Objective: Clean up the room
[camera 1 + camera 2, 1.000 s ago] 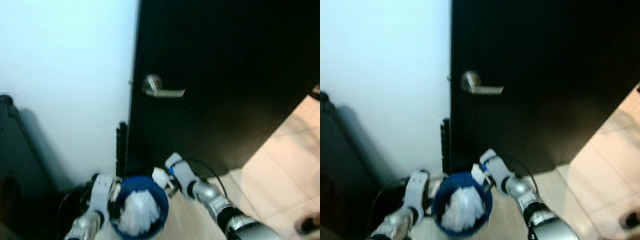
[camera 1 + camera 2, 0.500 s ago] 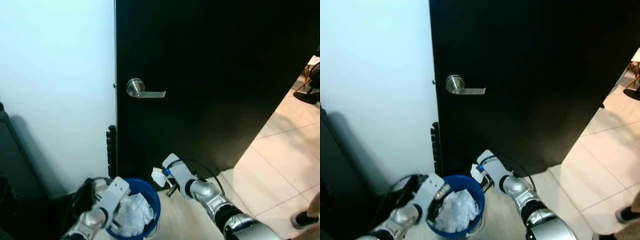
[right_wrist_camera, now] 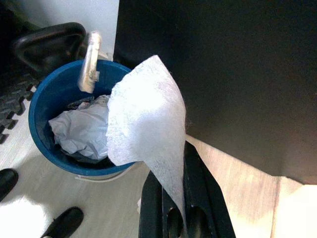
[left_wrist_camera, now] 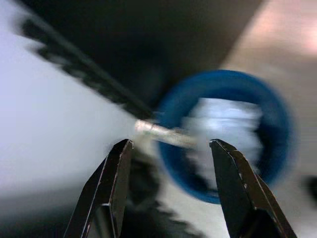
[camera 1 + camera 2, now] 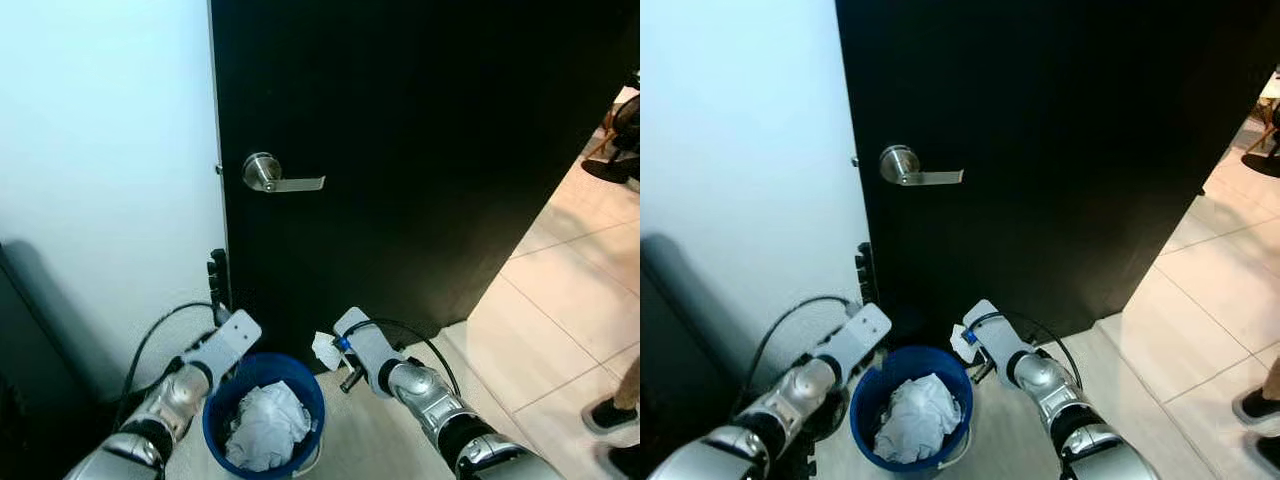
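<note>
nearest to me, my two arms frame the blue bucket (image 5: 264,415) on the pale floor (image 5: 370,450). it stands between them, just in front of the black door (image 5: 420,150), with crumpled white paper (image 5: 915,420) piled inside. the bottom of the bucket is just inside the frame edge in the left eye view.

my right gripper (image 3: 171,198) sits just right of the bucket rim, its fingers pinched together on a white tissue (image 3: 146,124). in the right wrist view the sheet fans up and covers part of the bucket's near rim; the fingertips themselves are hidden behind it. from the head camera the tissue (image 5: 326,350) is a small white scrap beside the rim, not inside.

my left gripper (image 4: 171,144) is at the bucket's left side. its fingers (image 4: 111,183) are spread apart with nothing between them. that wrist view is blurred; i can make out the blue ring, white contents and a pale piece of trash in the air over the bucket, no more.

a black cable (image 5: 150,340) loops along the white wall (image 5: 100,150). something dark at the far left is cut off and i cannot tell what it is.

further up the door, a silver lever handle (image 5: 275,177). at the right edge, a person's shoes (image 5: 610,415) on the tiles.
</note>
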Tool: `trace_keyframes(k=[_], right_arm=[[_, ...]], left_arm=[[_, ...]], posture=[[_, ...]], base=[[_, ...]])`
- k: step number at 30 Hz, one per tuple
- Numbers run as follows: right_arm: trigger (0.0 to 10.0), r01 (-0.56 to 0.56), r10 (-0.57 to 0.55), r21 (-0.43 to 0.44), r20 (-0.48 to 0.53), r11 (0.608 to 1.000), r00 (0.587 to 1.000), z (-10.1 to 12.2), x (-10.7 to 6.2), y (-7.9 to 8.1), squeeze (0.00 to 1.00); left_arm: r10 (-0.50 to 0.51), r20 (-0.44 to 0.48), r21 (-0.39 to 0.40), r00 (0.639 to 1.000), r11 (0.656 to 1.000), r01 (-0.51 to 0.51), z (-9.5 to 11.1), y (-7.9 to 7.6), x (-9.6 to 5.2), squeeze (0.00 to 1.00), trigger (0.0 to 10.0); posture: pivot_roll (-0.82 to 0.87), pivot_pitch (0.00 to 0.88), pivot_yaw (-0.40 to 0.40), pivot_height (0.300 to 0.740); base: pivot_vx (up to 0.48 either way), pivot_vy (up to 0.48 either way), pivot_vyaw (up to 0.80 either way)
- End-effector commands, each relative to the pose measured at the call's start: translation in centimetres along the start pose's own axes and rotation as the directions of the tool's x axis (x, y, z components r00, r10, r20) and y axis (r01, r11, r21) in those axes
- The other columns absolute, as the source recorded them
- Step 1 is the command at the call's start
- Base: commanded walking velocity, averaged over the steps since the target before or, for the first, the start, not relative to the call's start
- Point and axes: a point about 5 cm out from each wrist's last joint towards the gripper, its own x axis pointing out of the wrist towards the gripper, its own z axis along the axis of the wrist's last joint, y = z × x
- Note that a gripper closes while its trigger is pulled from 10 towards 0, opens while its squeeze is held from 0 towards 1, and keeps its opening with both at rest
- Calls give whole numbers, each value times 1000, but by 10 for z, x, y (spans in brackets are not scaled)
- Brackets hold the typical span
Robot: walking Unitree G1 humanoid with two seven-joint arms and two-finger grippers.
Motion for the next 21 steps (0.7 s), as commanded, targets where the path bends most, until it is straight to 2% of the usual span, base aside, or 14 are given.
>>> trace_keyframes(k=[1,2,3,5,6,7,9,12,14,15,17,18,20,21], right_arm=[[10000,0,0,2,17,1000,1000,3,0,-1,0],[10000,-11,11,-8,19,1000,1000,5,1,1,0],[10000,-11,11,-8,19,1000,1000,5,1,1,0],[10000,-30,31,-15,21,999,999,8,3,4,0],[10000,-30,31,-15,21,999,999,8,3,4,0],[10000,-84,84,-16,25,996,996,14,7,13,0],[10000,-101,102,-15,26,995,994,15,8,16,0],[10000,-167,168,-31,21,985,986,19,12,29,0],[10000,-220,220,-50,-2,974,976,24,18,48,0],[10000,-220,220,-50,-2,974,976,24,18,48,0],[10000,-223,223,-35,-13,974,975,30,23,59,0],[10000,-223,223,-35,-13,974,975,30,23,59,0],[10000,-155,155,41,-4,987,988,39,27,60,0],[10000,-121,122,96,1,988,993,44,29,60,0]], left_arm=[[-36,4,-99,999,994,36,-4,-10,-2,0,10000],[-46,14,-169,999,984,47,-5,-13,-3,0,10000],[-46,14,-169,999,984,47,-5,-13,-3,0,10000],[-64,31,-268,997,961,70,-6,-18,-4,0,10000],[-64,31,-268,997,961,70,-6,-18,-4,0,10000],[-78,49,-347,996,933,90,-9,-22,-6,0,10000],[-78,53,-363,996,927,92,-10,-23,-7,0,10000],[-12,8,-365,1000,931,14,-16,-19,-8,0,10000],[130,-67,-397,989,906,-146,-27,-5,-13,0,10000],[130,-67,-397,989,906,-146,-27,-5,-13,0,10000],[256,-124,-410,959,866,-284,-37,10,-19,0,10000],[256,-124,-410,959,866,-284,-37,10,-19,0,10000],[357,-128,-393,925,838,-378,-40,23,-24,0,10000],[394,-88,-360,915,844,-398,-36,26,-26,0,10000]], posture=[[-55,13,-96,739],[-48,12,-101,739],[-48,12,-101,739],[-34,12,-107,739],[-34,12,-107,739],[-18,13,-108,739],[-18,13,-108,739],[-2,14,-110,739],[44,18,-127,739],[44,18,-127,739],[76,23,-146,739],[76,23,-146,739],[101,29,-165,739],[153,57,-192,739]], base=[[0,0,0],[0,0,0],[0,0,0],[0,0,0],[0,0,0],[0,0,0],[0,0,0],[0,0,0],[0,0,0],[0,0,0],[0,0,0],[0,0,0],[0,0,0],[0,0,0]])
